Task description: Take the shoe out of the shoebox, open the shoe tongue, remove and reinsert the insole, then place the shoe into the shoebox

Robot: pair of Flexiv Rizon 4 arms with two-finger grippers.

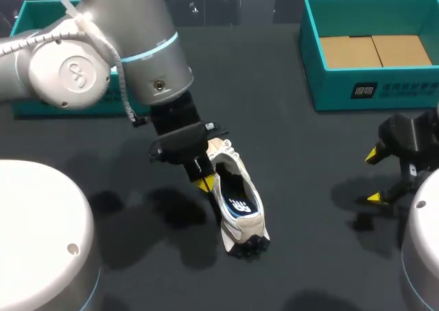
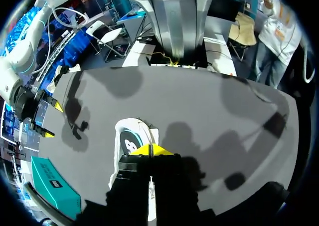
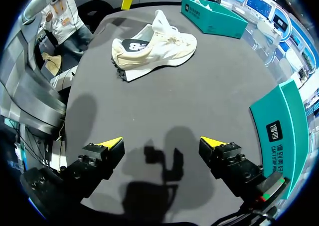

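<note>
**Q:** Location of the shoe?

**A:** The shoe (image 1: 236,208) is out of the shoebox (image 1: 357,91); it lies on the table (image 1: 295,160) near centre, heel toward 5 o'clock and toe toward 11 o'clock in the head view; the tongue (image 3: 160,19) stands raised, and the dark insole (image 1: 239,202) shows through the opening.

**Q:** Claw states?

**A:** The left gripper (image 1: 204,182) hovers above the shoe, at 10 o'clock from the shoe's middle; whether it pinches anything cannot be told. The right gripper (image 3: 162,142) is spread wide and holds nothing; it hangs over bare table at 3 o'clock, well apart from the shoe.

**Q:** Reason for this layout?

**A:** Judged: the left arm stands above the shoe for tongue or insole work; the right waits clear. The shoebox at 2 o'clock is open for the return.
</note>
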